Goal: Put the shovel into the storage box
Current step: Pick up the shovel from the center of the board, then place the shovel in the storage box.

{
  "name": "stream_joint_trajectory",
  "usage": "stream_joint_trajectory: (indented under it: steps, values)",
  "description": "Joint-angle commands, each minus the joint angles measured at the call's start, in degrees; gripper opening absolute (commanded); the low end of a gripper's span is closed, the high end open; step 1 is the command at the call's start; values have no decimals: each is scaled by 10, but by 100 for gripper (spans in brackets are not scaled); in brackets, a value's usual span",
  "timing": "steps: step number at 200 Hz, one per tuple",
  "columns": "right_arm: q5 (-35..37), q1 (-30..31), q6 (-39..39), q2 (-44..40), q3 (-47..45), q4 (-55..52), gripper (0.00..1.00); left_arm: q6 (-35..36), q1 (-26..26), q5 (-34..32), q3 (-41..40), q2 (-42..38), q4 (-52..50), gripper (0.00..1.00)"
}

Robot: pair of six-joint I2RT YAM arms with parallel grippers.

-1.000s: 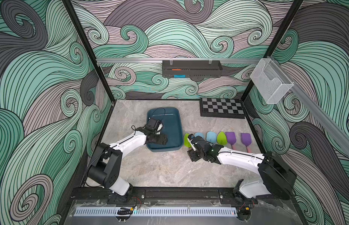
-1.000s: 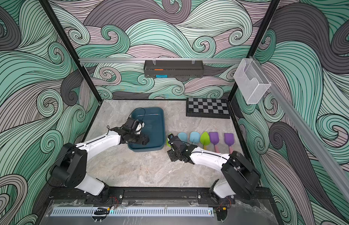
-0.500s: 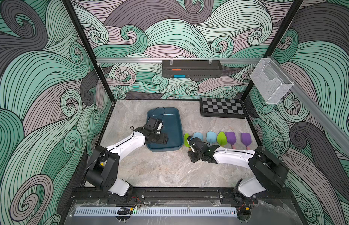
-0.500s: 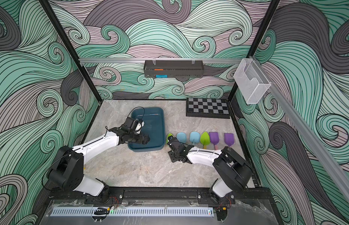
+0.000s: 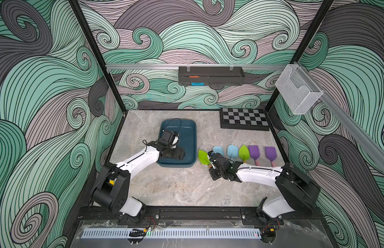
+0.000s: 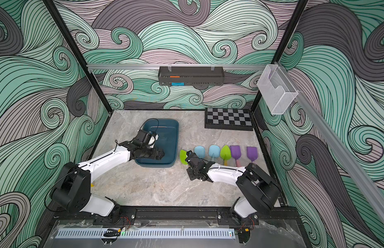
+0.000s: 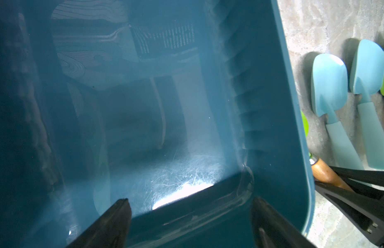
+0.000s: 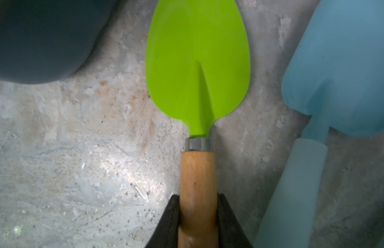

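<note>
The storage box (image 5: 185,127) (image 6: 167,125) is a shallow teal-blue tub on the marble floor, left of centre. My left gripper (image 5: 178,154) (image 7: 190,201) hangs open low over its near end, with only the bare box bottom (image 7: 165,128) between the fingers. The shovel (image 5: 202,156) (image 6: 183,156) has a lime-green blade and a wooden handle. It lies on the floor just right of the box. My right gripper (image 5: 210,165) (image 8: 197,198) is shut on its wooden handle (image 8: 197,171), and the blade (image 8: 197,64) points away from the wrist.
To the right of the held shovel lies a row of others: two light blue (image 5: 218,150) (image 5: 232,150), one green (image 5: 243,152), two purple (image 5: 254,151) (image 5: 270,152). A chessboard (image 5: 243,118) sits at the back right. A black tray (image 5: 210,75) and a white mesh basket (image 5: 297,92) hang on the rails.
My right gripper has closed from open onto the green shovel's wooden handle. The left arm has barely moved over the box.
</note>
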Motion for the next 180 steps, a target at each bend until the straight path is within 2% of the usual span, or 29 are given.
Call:
stream_joint_trajectory:
  steps: [1,24,49,84,109,156,180]
  values:
    - [15,2,8,-33,-6,-14,6,-7,-4,15,-3,-7,10,91]
    - [19,2,6,-71,-9,-29,0,-11,-4,28,-2,4,21,91]
    - [21,2,0,-119,0,-48,0,-21,-6,58,-3,11,46,91]
    - [16,4,-12,-163,29,-75,0,-62,-11,148,-33,-13,165,91]
    - [10,11,-18,-178,47,-82,0,-97,-18,182,-39,-17,231,91]
    - [13,38,-23,-172,74,-84,0,-137,-34,194,-40,-14,301,87]
    - [15,47,-25,-169,76,-76,0,-140,-42,193,-38,-15,304,85]
